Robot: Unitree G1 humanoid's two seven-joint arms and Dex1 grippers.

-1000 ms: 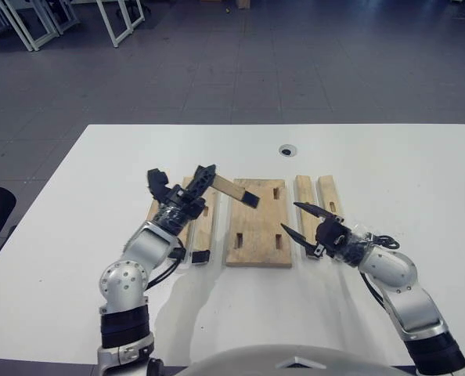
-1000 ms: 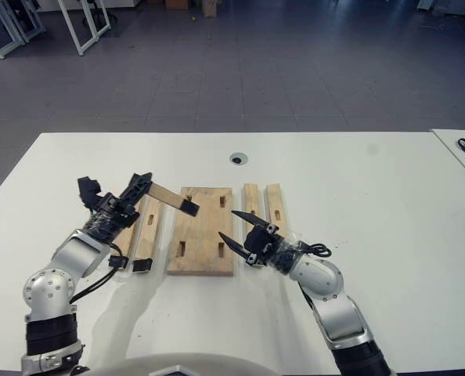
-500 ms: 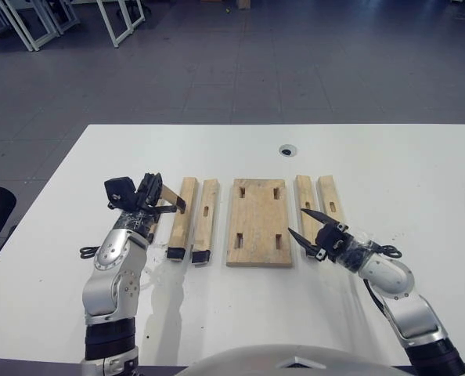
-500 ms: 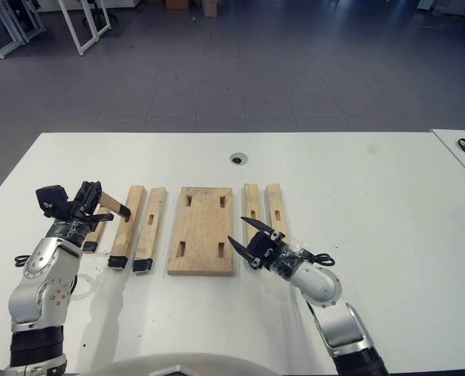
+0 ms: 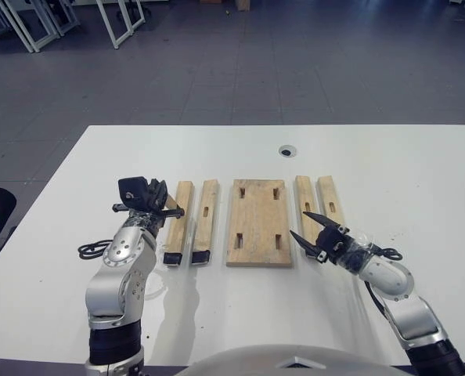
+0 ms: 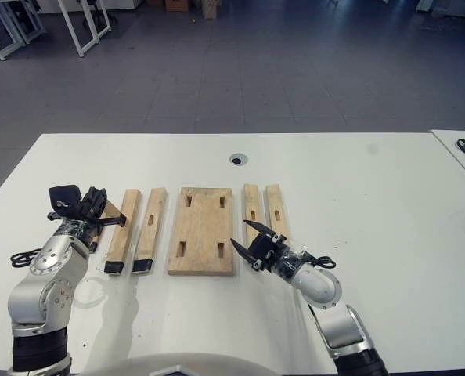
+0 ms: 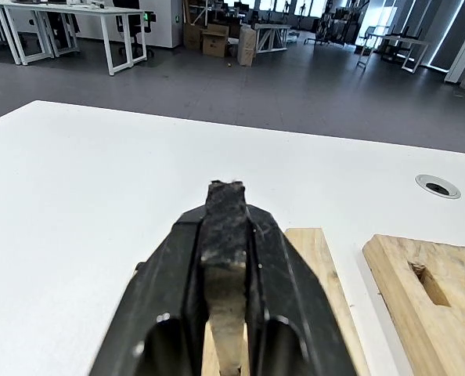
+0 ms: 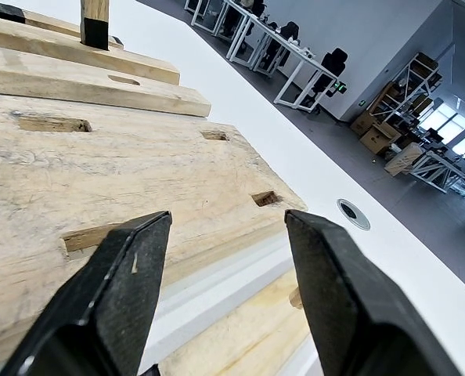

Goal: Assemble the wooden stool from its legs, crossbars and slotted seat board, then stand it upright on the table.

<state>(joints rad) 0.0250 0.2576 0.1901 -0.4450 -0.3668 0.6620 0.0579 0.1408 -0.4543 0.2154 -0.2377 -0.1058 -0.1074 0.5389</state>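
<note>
White table (image 5: 420, 180), with slotted seat board (image 5: 257, 222) flat at its middle, between two pairs of wooden bars. On the left, elbow bent and wrist raised; left gripper (image 5: 156, 205) clamped shut on dark-tipped crossbar (image 7: 226, 235), beside the outermost bar (image 5: 179, 219). On the right, forearm low; right gripper (image 5: 299, 223) spread wide beside the board's near corner, holding nothing.

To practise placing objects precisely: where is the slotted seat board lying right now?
In the left eye view the seat board lies flat on the table, between the left pair of bars and the right pair, the right gripper beside its right edge.
</note>
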